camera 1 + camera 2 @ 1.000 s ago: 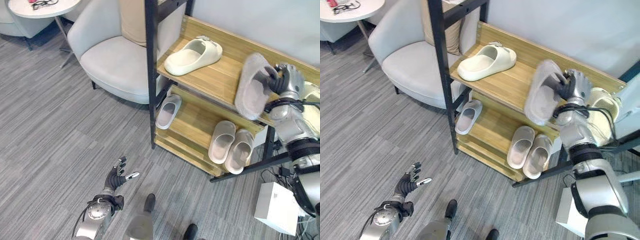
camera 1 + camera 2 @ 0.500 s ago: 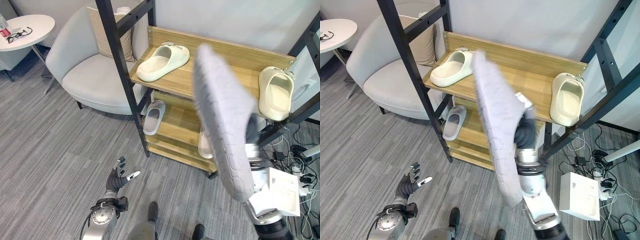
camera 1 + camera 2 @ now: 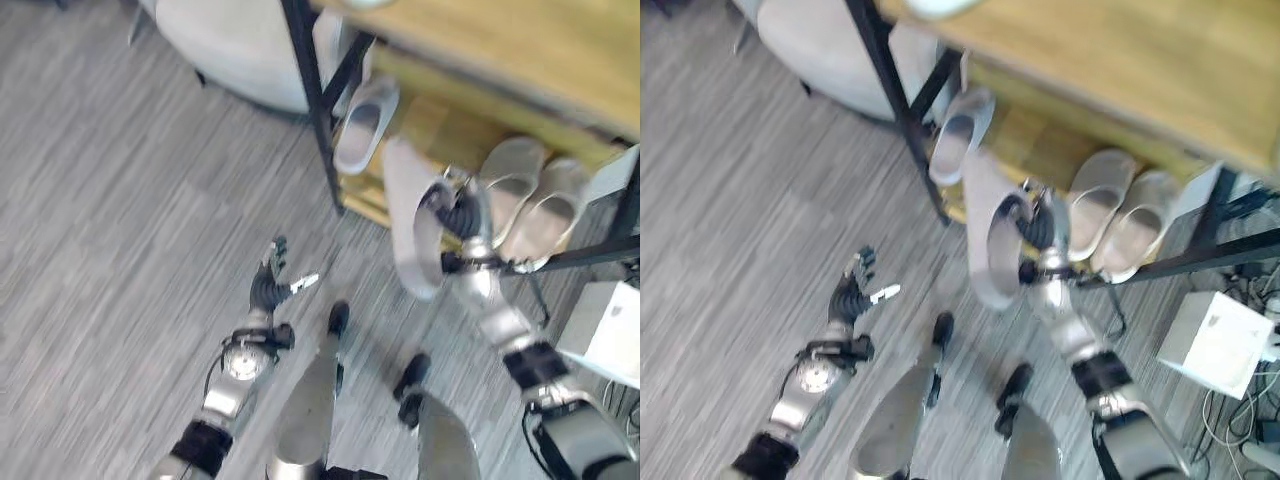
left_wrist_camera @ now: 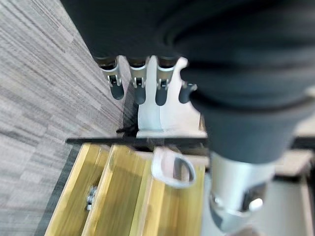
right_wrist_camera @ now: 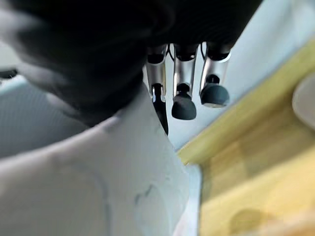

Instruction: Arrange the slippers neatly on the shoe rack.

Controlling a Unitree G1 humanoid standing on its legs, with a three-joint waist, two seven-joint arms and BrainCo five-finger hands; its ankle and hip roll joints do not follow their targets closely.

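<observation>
The grey slipper is a pale, soft-looking slide with a faintly patterned sole, and it hangs nearly upright, heel end down, in front of the lower shelf of the wooden shoe rack. The right hand has its dark-tipped fingers curled into the slipper's strap opening, gripping it just left of a pair of grey slippers that lie side by side on that lower shelf. Farther left on the same shelf, a single grey slipper pokes out past the black upright post. The left hand hovers low over the grey striped carpet, fingers spread and relaxed, holding nothing. A white box sits on the floor to the right of the rack, and the pale armchair shows at the far left. Half a second ago the slipper was raised high before the upper shelf, sole toward the camera; now it is lower, by the bottom shelf, and the head view has tipped down toward the floor.
</observation>
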